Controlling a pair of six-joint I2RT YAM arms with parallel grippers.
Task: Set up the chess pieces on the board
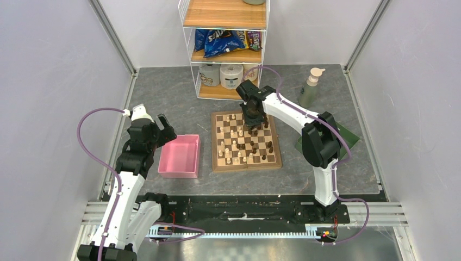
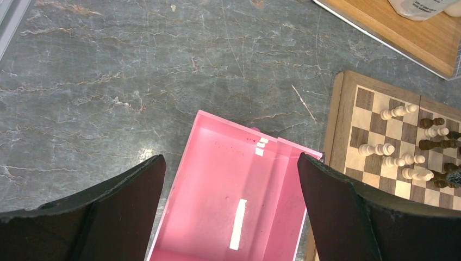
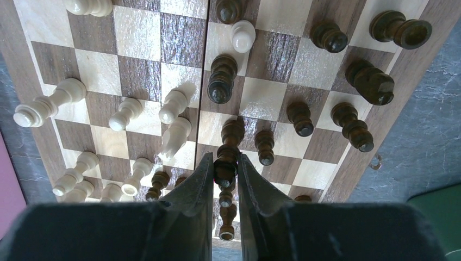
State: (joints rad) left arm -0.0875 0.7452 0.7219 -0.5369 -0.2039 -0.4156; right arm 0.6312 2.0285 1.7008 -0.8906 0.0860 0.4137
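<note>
Right gripper point(image 3: 224, 164) pinching dark piece point(image 3: 229, 142), grey marbled table point(image 1: 174, 103)

A pink tray point(image 2: 217, 185) lies just beneath the left pincer point(image 2: 231, 163), while beyond the right pincer point(image 1: 254, 124) stands a wire shelf rack point(image 1: 225, 15) holding blue snack bags point(image 1: 222, 42), with a pump bottle point(image 1: 311, 87) to its right and, nearer, perhaps a green tray point(image 1: 350, 137).

**A Robotics Lab Cell**

Plain panel walls point(image 1: 49, 81) in aluminium framing point(image 1: 114, 38) are enclosing a grey surface point(image 1: 174, 98). The cabled left arm point(image 1: 124, 182) and right arm point(image 1: 321, 144) are standing bolted to a rail point(image 1: 244, 209) at its edge. A wire shelf point(image 1: 225, 89) of snack bags point(image 1: 223, 42) and a board point(image 1: 215, 147) are sitting on it.
</note>
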